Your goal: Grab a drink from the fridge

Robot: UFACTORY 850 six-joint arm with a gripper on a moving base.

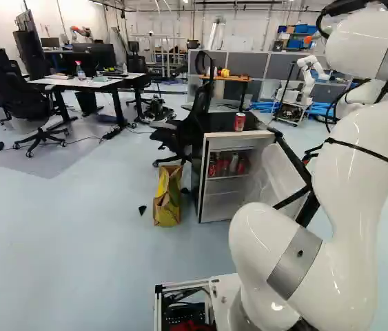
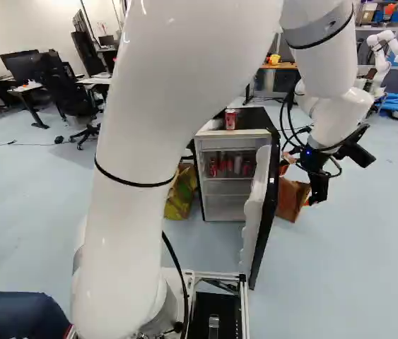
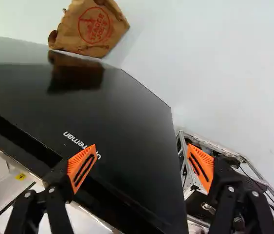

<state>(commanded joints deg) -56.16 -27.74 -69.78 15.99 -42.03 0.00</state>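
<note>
Door of the small black fridge stands wide open from where I'm watching, and the white arm reaches past it, so the gripper hangs on the outer side. Its two fingers are spread well apart, orange pads facing each other, and it has hold of nothing. The drinks are inside: a row of cans, mostly red, standing on the upper shelf. One more red can sits up on the fridge's top, near its front edge. A brown paper bag rests on the floor beyond the door; a yellow-green bag stands beside the fridge, away from the hinge side.
</note>
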